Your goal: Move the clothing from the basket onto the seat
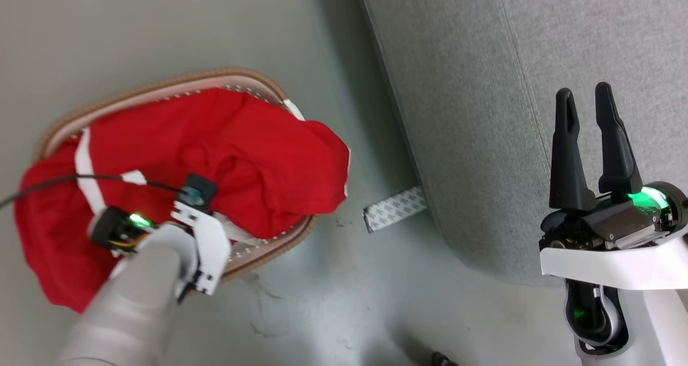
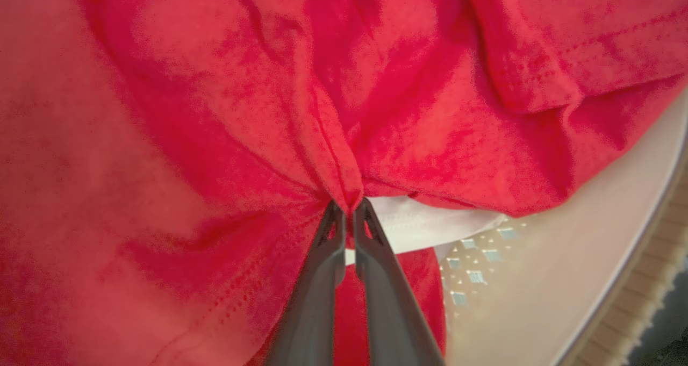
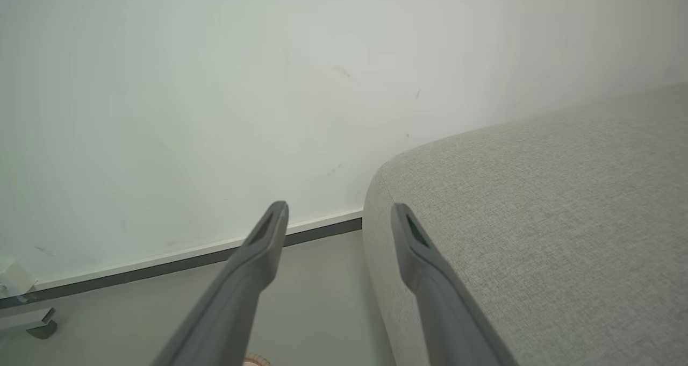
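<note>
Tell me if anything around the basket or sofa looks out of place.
The red clothing spills over the rim of the basket on both sides. A pale patterned strip pokes out from under the sofa onto the floor.

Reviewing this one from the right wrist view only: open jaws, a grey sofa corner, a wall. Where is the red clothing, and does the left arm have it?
Observer: The soft bright red clothing with white trim lies heaped in the oval cream-white perforated plastic basket with a brown rim, spilling over its edges.
Operator: And the left arm?
Observer: The left gripper has its jaws shut on a fold of that red cloth.
Operator: Where does the basket stand?
Observer: On the floor, left of the large light grey fabric sofa and apart from it.
</note>
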### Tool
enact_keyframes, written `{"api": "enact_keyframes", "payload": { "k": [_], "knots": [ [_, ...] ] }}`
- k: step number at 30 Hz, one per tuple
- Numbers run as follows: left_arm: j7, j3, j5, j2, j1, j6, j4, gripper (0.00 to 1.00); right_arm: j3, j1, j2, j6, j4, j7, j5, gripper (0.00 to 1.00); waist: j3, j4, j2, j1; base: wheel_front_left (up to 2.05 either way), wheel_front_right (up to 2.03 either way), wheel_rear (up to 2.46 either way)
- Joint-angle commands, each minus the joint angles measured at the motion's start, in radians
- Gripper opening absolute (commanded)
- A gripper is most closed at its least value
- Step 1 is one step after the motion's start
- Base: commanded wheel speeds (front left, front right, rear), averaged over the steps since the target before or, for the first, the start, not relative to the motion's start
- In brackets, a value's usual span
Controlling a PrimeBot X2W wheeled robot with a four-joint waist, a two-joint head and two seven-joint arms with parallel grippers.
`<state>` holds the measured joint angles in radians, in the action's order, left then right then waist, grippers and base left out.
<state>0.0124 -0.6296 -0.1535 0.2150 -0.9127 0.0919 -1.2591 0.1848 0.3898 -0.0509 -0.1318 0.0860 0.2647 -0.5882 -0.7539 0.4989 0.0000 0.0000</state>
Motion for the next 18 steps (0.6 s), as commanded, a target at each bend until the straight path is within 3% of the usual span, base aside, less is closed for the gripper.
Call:
{"api": "enact_keyframes", "payload": {
  "k": [1, 18],
  "knots": [
    [0.028, -0.002, -0.020, -0.012, 0.019, 0.002, -0.003, 0.00, -0.001, 0.016, 0.000, 0.002, -0.006, -0.001, 0.017, 1.00, 0.035, -0.022, 0.0000, 0.0000, 0.00, 0.00, 0.00],
    [0.236, 0.014, -0.154, -0.143, 0.065, 0.038, 0.055, 0.00, -0.032, -0.052, 0.000, 0.002, -0.091, -0.001, 0.143, 1.00, 0.395, -0.192, 0.0000, 0.0000, 0.00, 0.00, 0.00]
  ]
}}
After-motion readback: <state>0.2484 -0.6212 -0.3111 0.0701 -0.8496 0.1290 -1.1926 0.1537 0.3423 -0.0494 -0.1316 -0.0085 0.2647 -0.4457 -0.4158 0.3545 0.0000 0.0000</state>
